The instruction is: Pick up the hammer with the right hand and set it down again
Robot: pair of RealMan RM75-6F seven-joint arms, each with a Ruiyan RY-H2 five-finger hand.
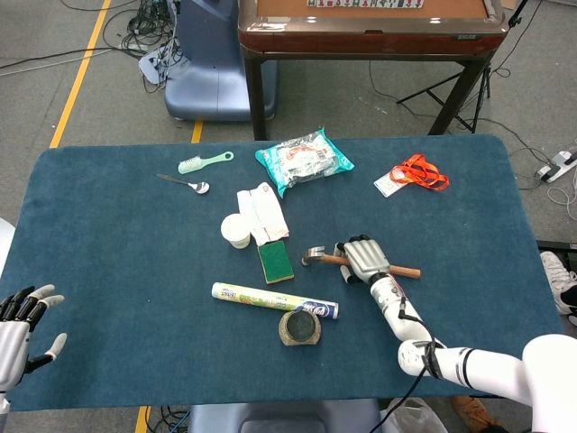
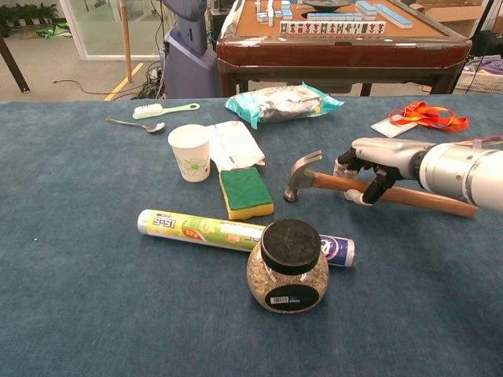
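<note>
The hammer [image 2: 301,174] lies flat on the blue table, its metal head to the left and its wooden handle running right; in the head view the hammer [image 1: 314,255] is right of centre. My right hand [image 2: 377,161] is low over the handle just behind the head. The fingers curl down on the far side and the thumb comes down on the near side, straddling the handle without a closed grip. From above, the right hand [image 1: 362,258] covers the middle of the handle. My left hand [image 1: 22,325] is off the table's left front corner, fingers spread and empty.
A black-lidded jar [image 2: 288,267] and a long wrapped roll [image 2: 204,229] lie just in front of the hammer. A green-and-yellow sponge [image 2: 245,191] and a paper cup [image 2: 190,152] are to its left. An orange lanyard [image 2: 424,115] and a snack packet [image 2: 283,100] lie behind.
</note>
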